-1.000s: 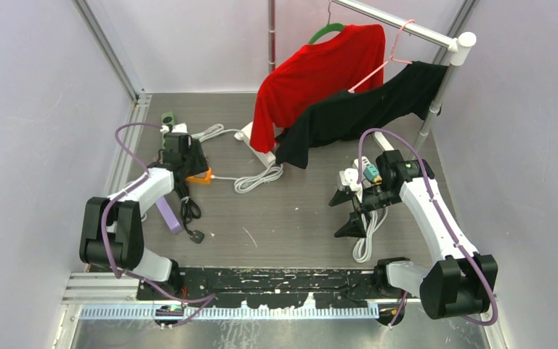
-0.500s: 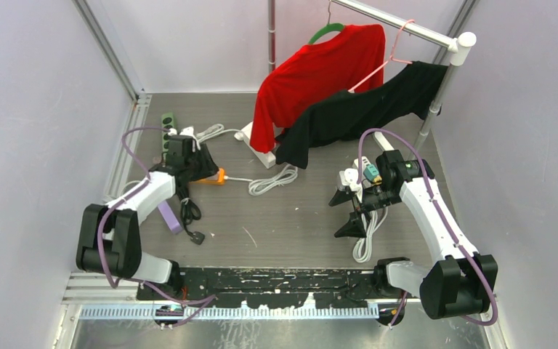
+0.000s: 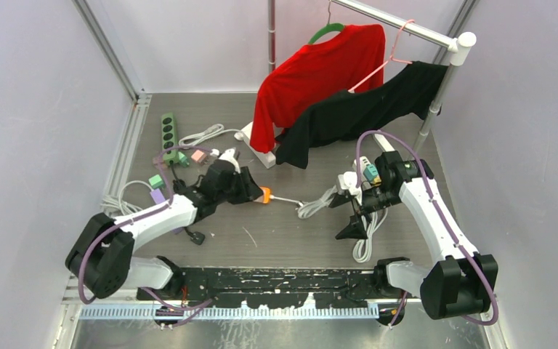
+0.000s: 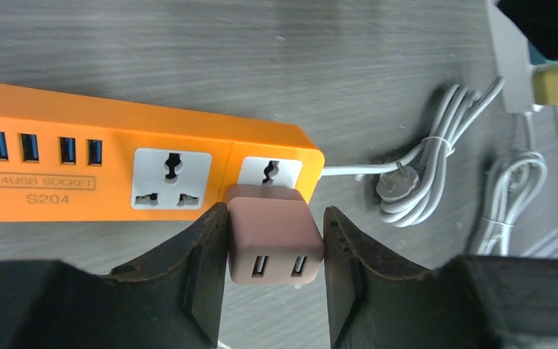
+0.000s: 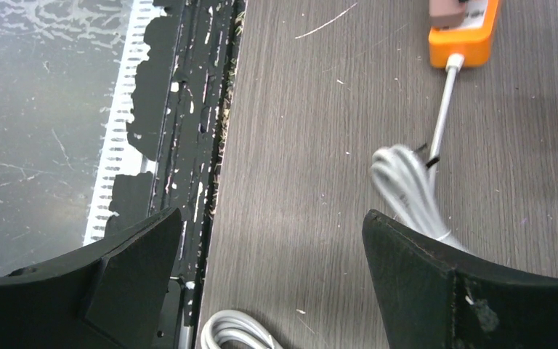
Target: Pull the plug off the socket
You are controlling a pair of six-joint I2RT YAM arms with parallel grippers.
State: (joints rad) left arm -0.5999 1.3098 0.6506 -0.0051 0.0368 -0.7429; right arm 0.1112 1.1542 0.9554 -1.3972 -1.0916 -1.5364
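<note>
With left claw (image 4: 275, 222) clamped on the pink plug (image 4: 276, 247), pull straight away from the orange socket strip (image 4: 80, 167); pin strip with wide-open right claw (image 5: 269, 240).

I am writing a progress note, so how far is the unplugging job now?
Done: the left tool grips the brown USB plug. In hand: that grip only; the plug is seated in the orange power strip. Left: pulling it free. The right tool is open and holds nothing; it might steady the strip.

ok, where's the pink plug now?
Left wrist view, centre: pink plug sits in the orange power strip's end socket, between the left gripper's fingers.
</note>
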